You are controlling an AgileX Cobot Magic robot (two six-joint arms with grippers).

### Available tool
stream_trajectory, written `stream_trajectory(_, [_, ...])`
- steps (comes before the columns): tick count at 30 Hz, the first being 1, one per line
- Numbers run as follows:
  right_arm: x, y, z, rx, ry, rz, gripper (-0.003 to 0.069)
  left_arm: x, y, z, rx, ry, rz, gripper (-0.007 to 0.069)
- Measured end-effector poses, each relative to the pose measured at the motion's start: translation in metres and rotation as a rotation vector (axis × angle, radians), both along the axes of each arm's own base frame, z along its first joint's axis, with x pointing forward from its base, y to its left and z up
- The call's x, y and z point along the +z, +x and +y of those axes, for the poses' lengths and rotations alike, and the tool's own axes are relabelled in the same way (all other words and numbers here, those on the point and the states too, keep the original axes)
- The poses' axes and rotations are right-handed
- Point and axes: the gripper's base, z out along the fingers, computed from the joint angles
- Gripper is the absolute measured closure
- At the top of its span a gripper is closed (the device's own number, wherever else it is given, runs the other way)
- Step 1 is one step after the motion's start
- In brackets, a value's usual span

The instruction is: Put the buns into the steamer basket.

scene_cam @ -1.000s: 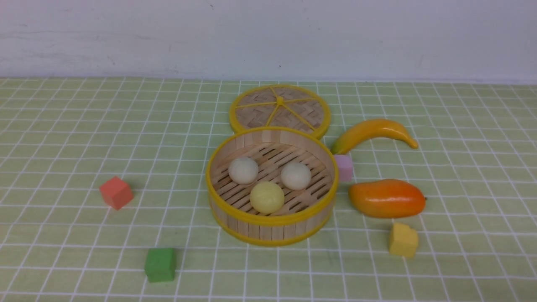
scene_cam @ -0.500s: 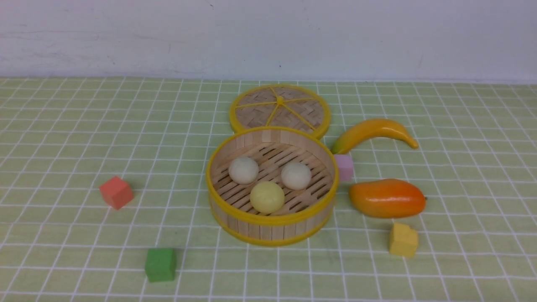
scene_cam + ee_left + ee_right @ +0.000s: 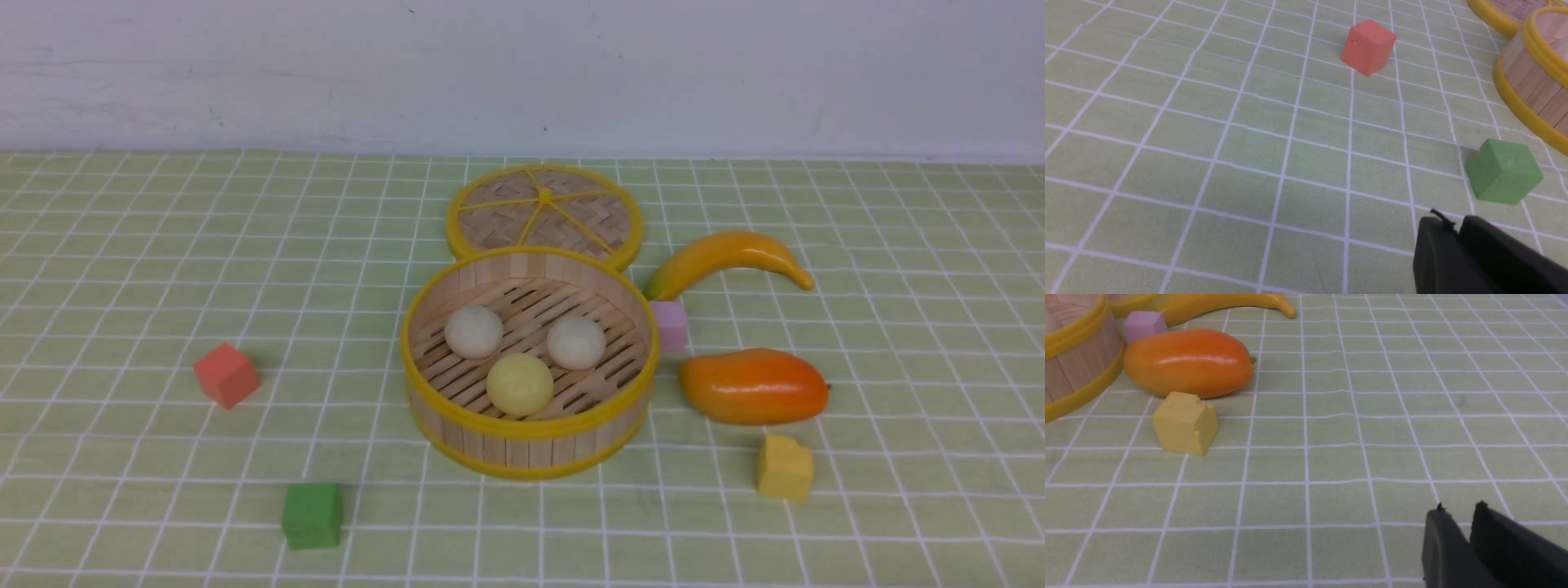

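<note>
Both end effectors, left [image 3: 1447, 228] and right [image 3: 1459, 516], hang low over the table [image 3: 122, 245], nearly closed, holding nothing. The three smooth round buns [image 3: 520, 384] sit inside the round bamboo steamer basket [image 3: 529, 445], so the task looks done.
</note>
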Motion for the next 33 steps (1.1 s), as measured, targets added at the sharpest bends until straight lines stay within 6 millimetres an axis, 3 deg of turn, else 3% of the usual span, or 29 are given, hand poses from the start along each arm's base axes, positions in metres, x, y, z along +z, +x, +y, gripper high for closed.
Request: stream_trajectory(33, [0.0001,0.0000,0.0000,0.000,0.000,-0.001,0.0504,0.0000,-0.0001,-0.0024,-0.046,0.000,0.000,0.0533])
